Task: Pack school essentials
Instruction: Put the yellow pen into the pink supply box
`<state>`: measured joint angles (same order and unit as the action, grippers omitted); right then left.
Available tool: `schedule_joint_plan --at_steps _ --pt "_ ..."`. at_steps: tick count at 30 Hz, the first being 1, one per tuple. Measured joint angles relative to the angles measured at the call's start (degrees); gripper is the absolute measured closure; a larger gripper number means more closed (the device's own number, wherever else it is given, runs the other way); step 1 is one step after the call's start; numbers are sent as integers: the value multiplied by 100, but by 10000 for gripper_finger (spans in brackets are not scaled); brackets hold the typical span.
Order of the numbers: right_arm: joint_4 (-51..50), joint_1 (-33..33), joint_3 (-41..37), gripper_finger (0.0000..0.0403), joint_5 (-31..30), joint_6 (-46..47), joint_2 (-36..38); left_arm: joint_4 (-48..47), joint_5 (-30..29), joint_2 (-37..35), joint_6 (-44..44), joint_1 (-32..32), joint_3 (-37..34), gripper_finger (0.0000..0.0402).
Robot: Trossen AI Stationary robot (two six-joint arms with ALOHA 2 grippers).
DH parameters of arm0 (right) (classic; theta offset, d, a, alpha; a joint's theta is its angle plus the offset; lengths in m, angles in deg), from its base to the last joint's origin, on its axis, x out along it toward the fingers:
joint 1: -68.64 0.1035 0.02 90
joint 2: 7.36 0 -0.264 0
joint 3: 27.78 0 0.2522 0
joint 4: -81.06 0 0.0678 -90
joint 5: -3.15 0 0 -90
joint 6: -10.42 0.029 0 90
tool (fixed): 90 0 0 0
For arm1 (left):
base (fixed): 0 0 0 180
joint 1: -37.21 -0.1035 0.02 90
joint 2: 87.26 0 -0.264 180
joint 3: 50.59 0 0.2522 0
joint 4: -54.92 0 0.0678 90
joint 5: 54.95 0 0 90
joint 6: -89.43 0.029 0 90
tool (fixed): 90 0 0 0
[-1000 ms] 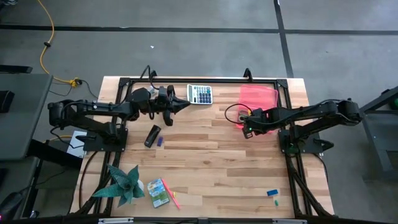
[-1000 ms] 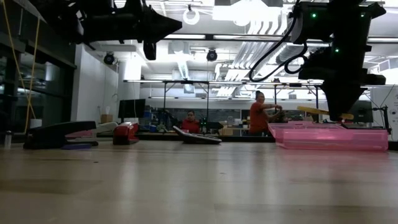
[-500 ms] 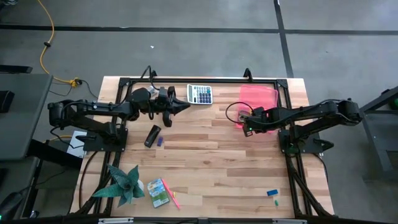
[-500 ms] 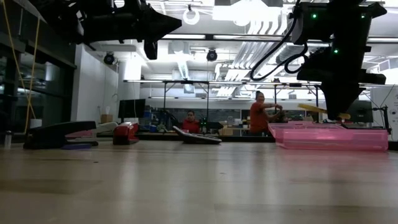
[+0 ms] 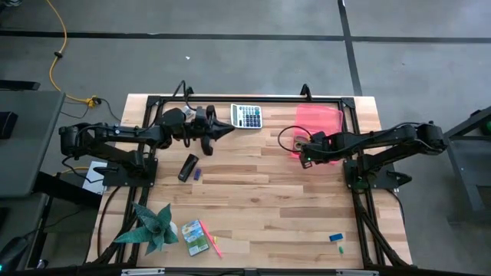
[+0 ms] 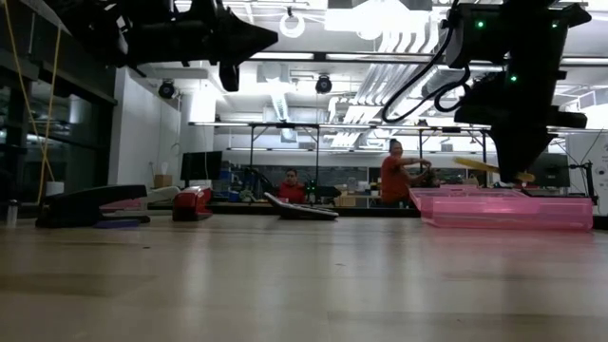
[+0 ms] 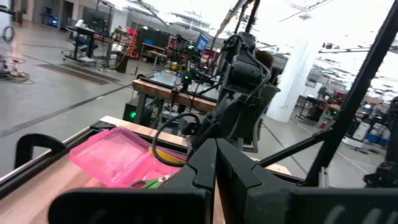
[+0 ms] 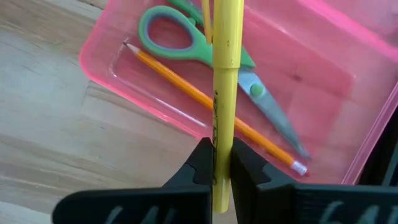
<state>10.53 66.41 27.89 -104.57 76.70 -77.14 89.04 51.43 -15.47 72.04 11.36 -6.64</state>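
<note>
My right gripper (image 8: 222, 165) is shut on a yellow stick (image 8: 225, 93) above the near half of the pink tray (image 5: 321, 121). In the tray lie green-handled scissors (image 8: 205, 40) and an orange pencil (image 8: 205, 102). My left gripper (image 5: 224, 129) hangs shut and empty over the table's far left part. A purple stick (image 5: 197, 175) lies flat beside a dark stapler (image 5: 188, 167). The crayon box (image 5: 195, 236) and a pink stick (image 5: 216, 245) lie near the front edge. A blue eraser (image 5: 336, 238) sits at the front right. My right gripper pinches the yellow stick between its two fingers (image 8: 202, 163), near one end of the stick (image 8: 219, 168). The fingers slant steeply down and lie across the stick. The stick is lifted clear and runs nearly level (image 6: 480, 166) above the tray.
A grey-white calculator (image 5: 247, 116) lies at the far edge between the arms. A green paper plant (image 5: 153, 226) stands at the front left. The middle of the wooden table (image 5: 268, 199) is bare. People show in the room beyond the table.
</note>
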Motion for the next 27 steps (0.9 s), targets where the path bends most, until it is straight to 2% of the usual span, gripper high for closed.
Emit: schedule_joint_plan --at_steps 5,10,15,21,27 --pt "21 -166 0 401 -97 -594 0 0 -159 0 -7 0 0 401" --pt "-38 -652 -151 401 -263 -1024 1 -4 -173 0 -146 10 0 401" --pt "336 -1208 -681 401 140 -2016 0 -13 -372 0 -245 42 0 401" --pt "568 -1379 -1046 401 331 -3221 0 -15 -507 0 -238 44 0 401" --pt "805 -1629 -1196 397 751 -3412 0 -17 -509 0 -96 44 0 401"
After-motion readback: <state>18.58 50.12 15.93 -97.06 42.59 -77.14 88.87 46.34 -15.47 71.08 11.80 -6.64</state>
